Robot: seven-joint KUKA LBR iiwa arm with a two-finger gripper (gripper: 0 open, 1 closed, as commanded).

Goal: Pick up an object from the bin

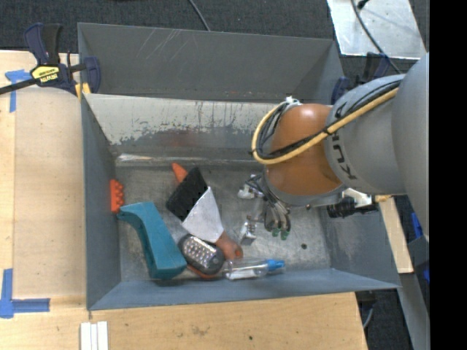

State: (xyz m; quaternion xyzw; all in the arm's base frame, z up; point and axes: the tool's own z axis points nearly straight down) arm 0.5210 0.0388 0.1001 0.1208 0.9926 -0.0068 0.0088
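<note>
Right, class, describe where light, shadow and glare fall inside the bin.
Camera view: the bin has its back wall lit pale; the pale scraper blade glares brightest; the teal handle throws a dark shadow toward the front wall; the clear pen glints.

Arm (306, 152) hangs in grey bin (101, 195) beside heap (191, 228).

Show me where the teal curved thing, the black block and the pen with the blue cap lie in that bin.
teal curved thing (156, 243): camera view, on its broad middle.
black block (187, 192): camera view, centre of its top face.
pen with the blue cap (252, 270): camera view, on its clear barrel.
</note>
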